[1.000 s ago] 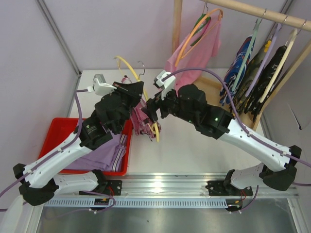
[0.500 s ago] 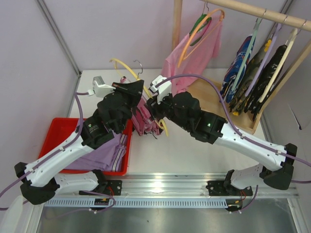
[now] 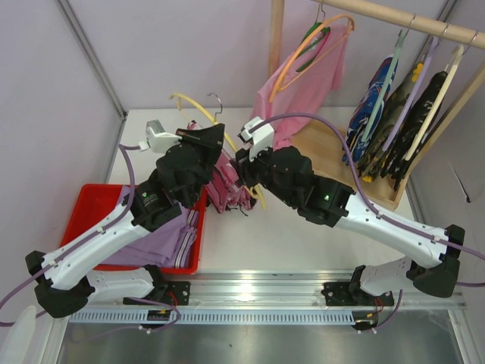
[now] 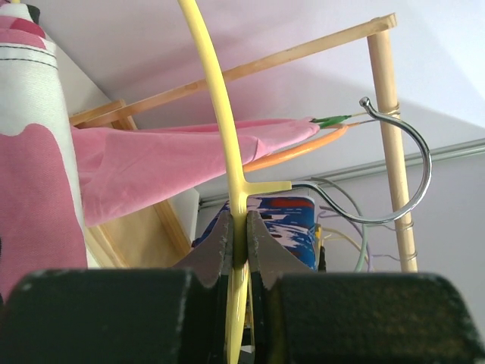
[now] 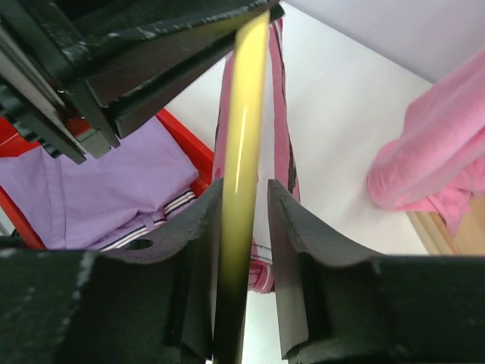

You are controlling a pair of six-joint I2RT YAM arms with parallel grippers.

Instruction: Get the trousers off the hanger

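Observation:
The yellow hanger (image 3: 189,101) is held up over the table between both arms, its metal hook (image 4: 409,182) free. My left gripper (image 4: 239,231) is shut on the hanger's yellow bar (image 4: 216,98) just below the hook. The pink camouflage trousers (image 3: 227,186) hang from the hanger between the arms; their cloth also shows in the left wrist view (image 4: 34,167). My right gripper (image 5: 241,201) straddles the hanger's lower arm (image 5: 244,136). The bar touches one finger, with a narrow gap to the other. A strip of the trousers (image 5: 282,114) hangs behind it.
A red bin (image 3: 83,208) at the left holds folded lilac cloth (image 3: 163,239). At the back right a wooden rack (image 3: 409,23) carries a plain pink garment (image 3: 311,72) on an orange hanger and several dark garments (image 3: 402,106).
My right gripper has narrowed its jaws around the hanger's lower arm and shifted left. The hanger's top has swung left. The left grip has not changed.

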